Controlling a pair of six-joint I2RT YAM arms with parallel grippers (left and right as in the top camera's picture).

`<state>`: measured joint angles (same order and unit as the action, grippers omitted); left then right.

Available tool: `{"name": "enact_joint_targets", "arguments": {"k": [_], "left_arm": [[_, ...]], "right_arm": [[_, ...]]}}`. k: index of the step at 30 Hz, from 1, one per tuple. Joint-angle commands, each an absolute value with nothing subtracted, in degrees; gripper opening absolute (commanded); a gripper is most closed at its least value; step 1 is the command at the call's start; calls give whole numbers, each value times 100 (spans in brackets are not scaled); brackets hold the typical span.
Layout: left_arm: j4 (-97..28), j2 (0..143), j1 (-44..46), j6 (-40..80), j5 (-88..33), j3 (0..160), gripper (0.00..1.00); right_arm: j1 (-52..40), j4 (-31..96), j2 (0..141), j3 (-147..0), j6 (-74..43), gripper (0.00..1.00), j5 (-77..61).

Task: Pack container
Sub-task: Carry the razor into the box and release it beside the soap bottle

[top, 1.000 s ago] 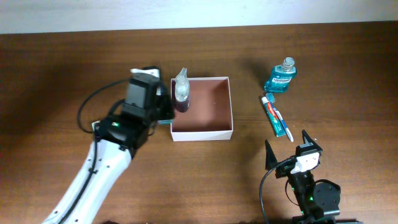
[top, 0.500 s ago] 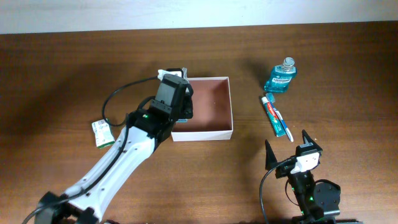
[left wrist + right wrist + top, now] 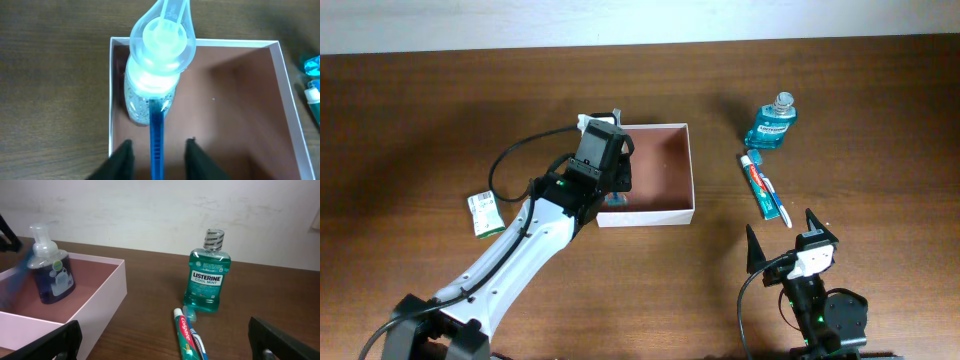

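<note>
The container (image 3: 665, 165) is a shallow white-walled box with a reddish-brown inside (image 3: 235, 100). A clear pump bottle (image 3: 155, 75) stands inside against its left wall and also shows in the right wrist view (image 3: 50, 270). My left gripper (image 3: 157, 145) hovers over the container's left part (image 3: 610, 185). It is open, and a thin blue stick (image 3: 156, 130) lies between the fingers, touching neither. My right gripper (image 3: 782, 240) is open and empty near the front edge, facing the toothpaste and mouthwash.
A teal mouthwash bottle (image 3: 772, 125) stands right of the container and shows in the right wrist view (image 3: 206, 280). A toothpaste tube with a toothbrush (image 3: 763, 188) lies in front of it (image 3: 187, 335). A small green-white packet (image 3: 480, 213) lies at the left.
My left arm swung right from beside the container to over its left part, bringing the blue stick. It now hides the pump bottle from overhead. The packet came fully into view. The right arm stayed still.
</note>
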<state>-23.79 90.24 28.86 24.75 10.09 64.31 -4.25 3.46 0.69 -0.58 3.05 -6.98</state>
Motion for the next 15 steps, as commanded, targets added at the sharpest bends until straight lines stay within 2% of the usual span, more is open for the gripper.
{"name": "enact_joint_targets", "arguments": {"k": [1, 5, 10, 12, 13, 15], "left_arm": [[-2449, 8971, 2897, 2480, 1079, 6510, 46], [-2788, 8742, 2810, 2477, 1140, 6694, 46], [-3822, 8228, 2486, 2482, 1721, 6827, 47], [-4506, 8023, 2235, 2720, 2099, 6827, 50], [-4783, 7970, 2123, 2884, 2255, 6827, 56], [-5332, 7922, 1844, 3234, 2491, 6825, 59]], "right_arm": [[-401, 375, 36, -32, 298, 99, -707], [-401, 375, 36, -32, 301, 99, -707], [-401, 373, 36, -32, 298, 99, -705], [-401, 373, 36, -32, 301, 99, -705], [-401, 373, 36, -32, 301, 99, -707], [-401, 375, 36, -32, 301, 99, -707]]}}
